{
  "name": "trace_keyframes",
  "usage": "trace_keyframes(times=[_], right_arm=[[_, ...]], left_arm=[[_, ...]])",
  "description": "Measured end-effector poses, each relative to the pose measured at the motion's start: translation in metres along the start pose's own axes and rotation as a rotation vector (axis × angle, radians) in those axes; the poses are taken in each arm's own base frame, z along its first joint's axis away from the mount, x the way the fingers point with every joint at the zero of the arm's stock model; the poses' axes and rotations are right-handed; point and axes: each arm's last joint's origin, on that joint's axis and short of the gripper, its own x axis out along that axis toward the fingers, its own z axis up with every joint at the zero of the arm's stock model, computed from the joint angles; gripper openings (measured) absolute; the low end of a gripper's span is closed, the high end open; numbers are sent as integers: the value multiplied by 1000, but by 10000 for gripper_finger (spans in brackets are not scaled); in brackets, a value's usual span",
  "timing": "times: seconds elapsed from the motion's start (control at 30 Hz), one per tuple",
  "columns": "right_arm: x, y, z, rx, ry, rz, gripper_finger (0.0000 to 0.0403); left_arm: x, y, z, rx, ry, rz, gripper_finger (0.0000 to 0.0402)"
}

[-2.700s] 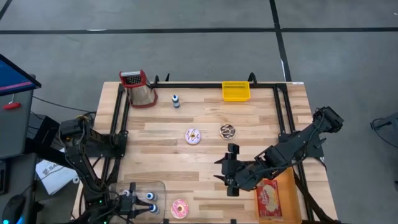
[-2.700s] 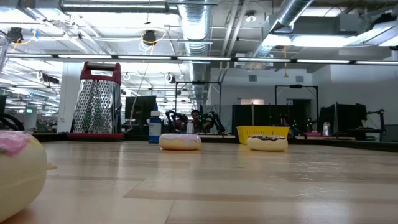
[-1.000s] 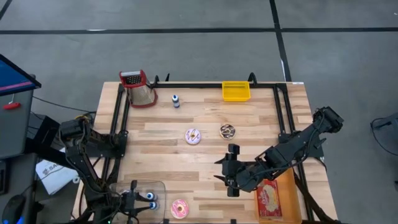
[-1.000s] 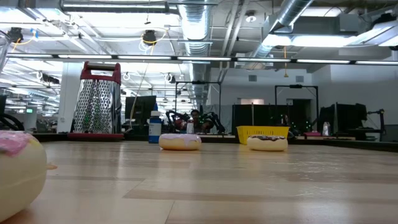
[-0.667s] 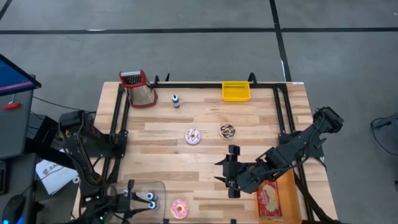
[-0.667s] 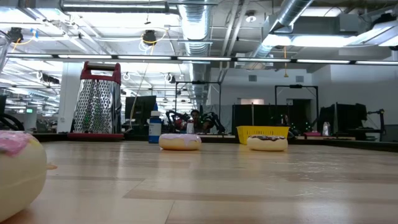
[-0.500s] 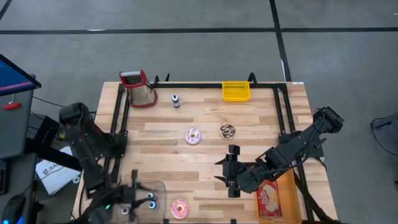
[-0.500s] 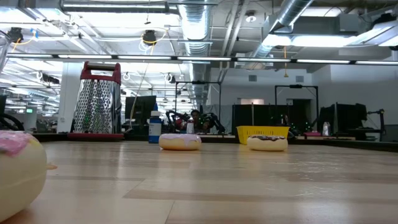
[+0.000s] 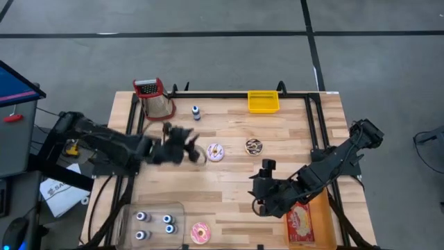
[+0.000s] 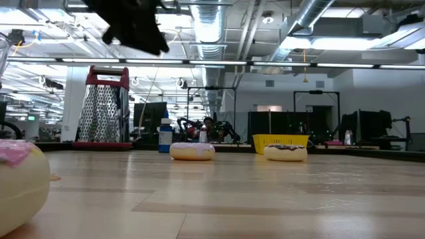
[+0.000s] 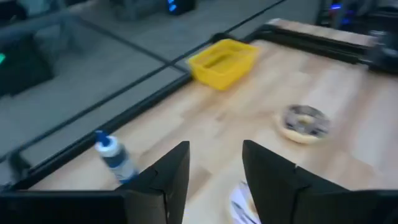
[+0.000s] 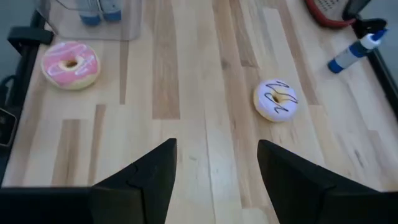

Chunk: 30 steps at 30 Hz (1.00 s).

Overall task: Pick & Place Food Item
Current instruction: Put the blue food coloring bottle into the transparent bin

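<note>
A white donut with purple icing and a chocolate donut lie flat mid-table. A pink donut lies at the near edge. My left gripper hovers just left of the purple-iced donut, blurred and high in the low view. Its fingers stand open with nothing between them, and the chocolate donut shows ahead. My right gripper hangs open over the table's near right, facing the pink donut and the purple-iced donut.
A yellow bin, a small blue-capped bottle and a red-topped grater stand along the far edge. A clear container with blue-capped items sits at the near left. An orange tray holding a snack packet is at the near right.
My left arm has swung quickly from the near left corner, above the clear container, up and toward the table's middle. It now hovers beside the purple-iced donut. My right gripper has tipped a little. No donut has moved.
</note>
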Motion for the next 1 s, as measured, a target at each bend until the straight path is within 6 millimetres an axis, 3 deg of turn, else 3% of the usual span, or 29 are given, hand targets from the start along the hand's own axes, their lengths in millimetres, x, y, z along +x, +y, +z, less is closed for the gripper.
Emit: trace_keyframes(times=[0.3,0.5,1.0], right_arm=[[-25,5,-5,-19,-67,-20,216],[-35,5,-6,-6,-92,-10,216],[-35,5,-7,-10,-88,-10,216]], left_arm=[[70,75,29,-222,144,0,179],[93,111,29,-315,200,54,188],[150,109,-5,-237,313,152,163]])
